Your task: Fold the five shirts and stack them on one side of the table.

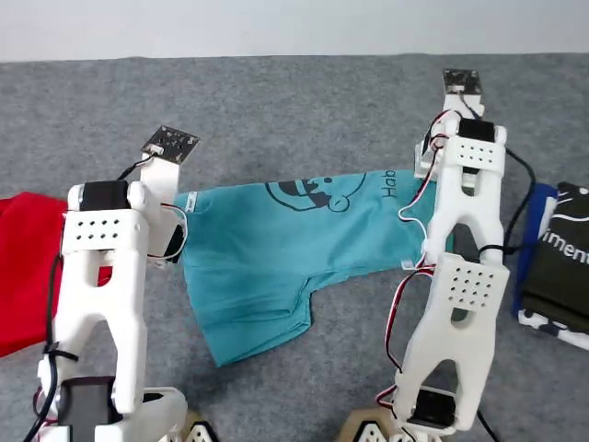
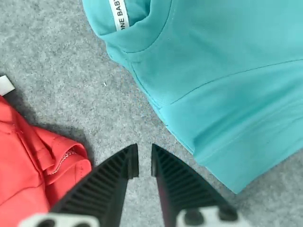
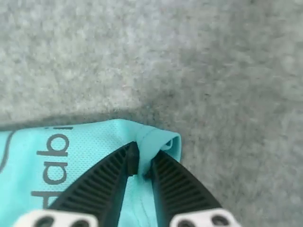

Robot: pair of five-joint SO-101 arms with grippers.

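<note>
Teal shirt first: one edge of it is pinched in the right pincer. The two black jaws are squeezed shut on a little rolled bit of the cloth, right at the corner by the dark letters. It holds there, I think, so it can lift or pull that side over to make a fold.

The left pincer is almost shut, with just a thin gap between its jaws. It has nothing in it. It hangs over bare grey bench, in the space between the teal shirt and the red shirt. The teal collar with its white label is close by. That looks like a good spot for it to grab next, so both ends of the shirt can be held at once.

The teal shirt lies in the middle of the bench, between the two arms, picture side up. It is not flat. One part sticks out toward the near edge, and the cloth is bumpy, but it is already folded in half.

The red shirt sits in a loose heap at the left edge, waiting its turn. At the right edge lies a dark shirt, folded neat. It may rest on a blue one, but that is hard to tell. That side looks like the place for the stack.
</note>
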